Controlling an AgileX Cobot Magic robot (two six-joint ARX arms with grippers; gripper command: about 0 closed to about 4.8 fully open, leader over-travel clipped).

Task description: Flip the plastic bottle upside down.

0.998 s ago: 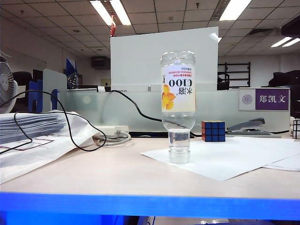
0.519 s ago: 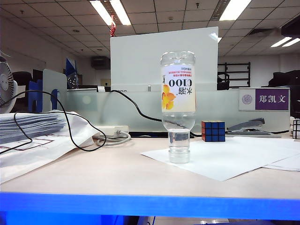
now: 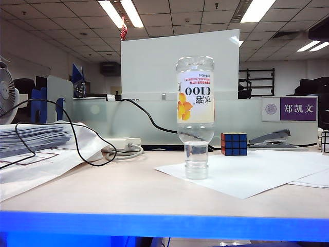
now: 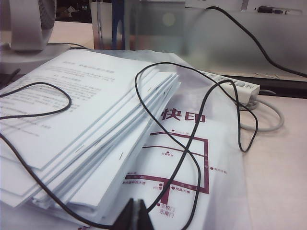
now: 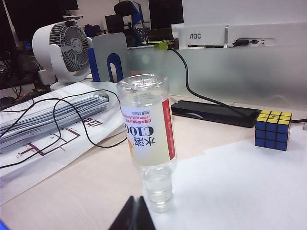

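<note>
1. While I watch the exterior feed, the plastic bottle [image 3: 195, 116] stands upside down on the tabletop [image 3: 128, 190], cap end down, base up, label text inverted.
2. Bottle sits upright on its cap, on the near corner of a white paper sheet [image 3: 257, 172]; nothing is touching it.
3. Neither arm shows in the exterior view.
4. Left pincer [image 4: 136, 215]: I see only its dark tips at the frame edge in the left wrist view, pressed together, pinching nothing.
5. It hangs over a stack of printed papers [image 4: 81, 134] and a white bag with red print [image 4: 192, 158], with a thin black cable [image 4: 192, 143] looping across both.
6. Beyond those I see a white power strip [image 4: 240, 88] and the base of a desk fan [image 4: 26, 28].
7. Right pincer [image 5: 135, 213]: dark tips also pressed together, holding nothing, in the right wrist view.
8. It sits above table height, well back from the bottle, apart from it.
9. Rubik's cube [image 5: 273, 130] rests well to one side of the bottle, near the frosted divider [image 5: 230, 72]; exterior view puts it behind and to the right of the bottle.
10. A stapler [image 3: 275, 138] lies further right by the divider, under a purple name plate [image 3: 290, 109].
</note>
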